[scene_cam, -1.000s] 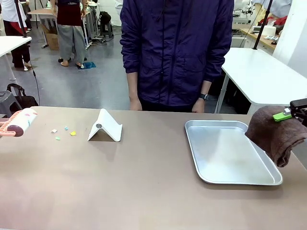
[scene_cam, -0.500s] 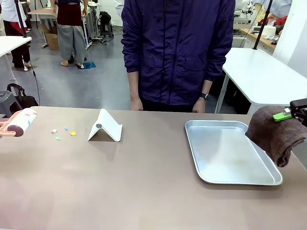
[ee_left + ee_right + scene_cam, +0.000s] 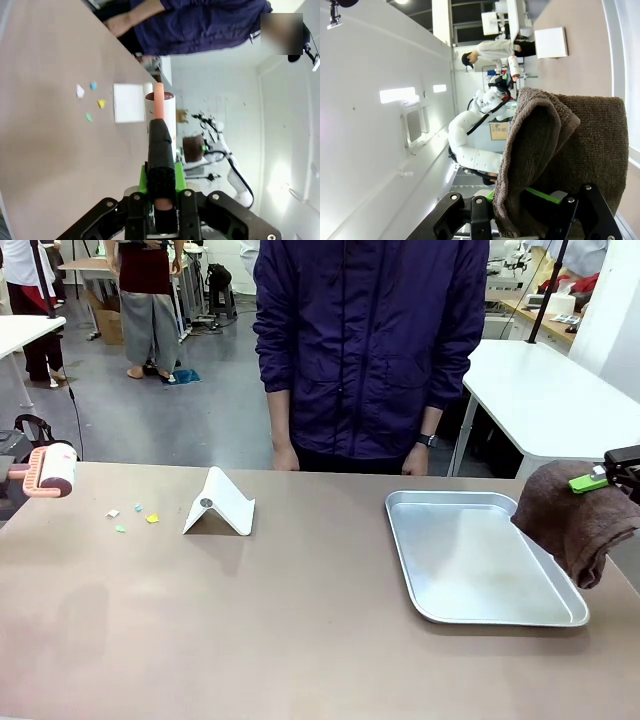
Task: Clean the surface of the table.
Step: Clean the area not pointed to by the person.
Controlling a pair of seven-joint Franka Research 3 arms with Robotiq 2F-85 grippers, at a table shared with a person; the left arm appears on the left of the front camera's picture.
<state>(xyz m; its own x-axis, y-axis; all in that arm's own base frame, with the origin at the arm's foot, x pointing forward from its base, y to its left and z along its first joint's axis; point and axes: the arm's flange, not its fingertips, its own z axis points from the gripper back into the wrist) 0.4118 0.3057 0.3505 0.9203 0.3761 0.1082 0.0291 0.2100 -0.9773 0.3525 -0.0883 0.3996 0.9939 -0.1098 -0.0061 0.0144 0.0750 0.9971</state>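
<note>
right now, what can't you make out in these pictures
- Front view: small coloured scraps on the brownish-tan table, too small to identify.
- Right wrist view: right pincer fingertips, buried in the folded brown cloth towel.
- Front view: the pink-handled white lint roller, its handle end cut off by the left edge.

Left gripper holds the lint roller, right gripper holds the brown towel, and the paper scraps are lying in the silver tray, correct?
Not quite. The front view shows the paper scraps on the table, left of the white stand; the silver tray holds nothing. The left gripper does hold the lint roller and the right gripper the brown towel.
</note>
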